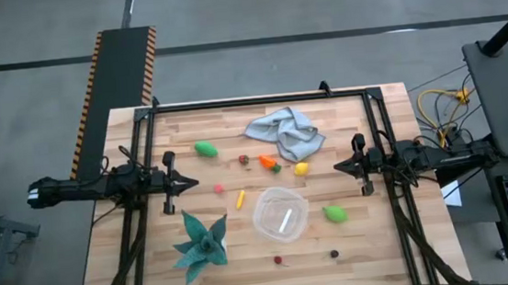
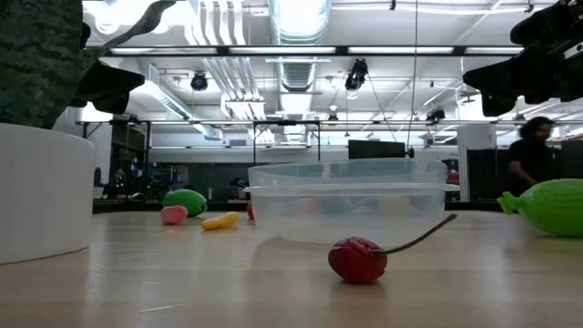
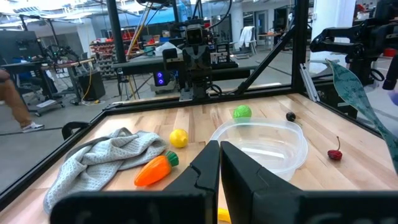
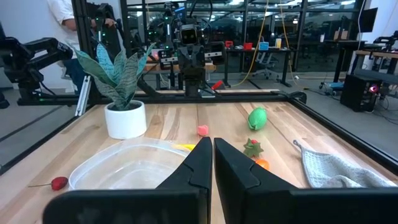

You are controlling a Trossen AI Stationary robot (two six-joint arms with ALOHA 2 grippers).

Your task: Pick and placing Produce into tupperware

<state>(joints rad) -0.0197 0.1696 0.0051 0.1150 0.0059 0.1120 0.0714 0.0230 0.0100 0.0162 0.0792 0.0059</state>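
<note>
Both arms just hang at the table edges: left gripper (image 1: 190, 181) and right gripper (image 1: 337, 166), fingers pressed together, holding nothing. The clear round plastic tupperware (image 1: 280, 213) sits empty near centre, small toy produce scattered around it, like the orange carrot (image 1: 268, 162) just beside the grey-blue cloth (image 1: 286, 131).

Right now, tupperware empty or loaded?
Empty. The tupperware holds no produce in the high or wrist views; the cherry lies on the table outside it.

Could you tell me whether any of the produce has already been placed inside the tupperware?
No, the tupperware holds no produce in the high view; the carrot lies outside it.
</note>
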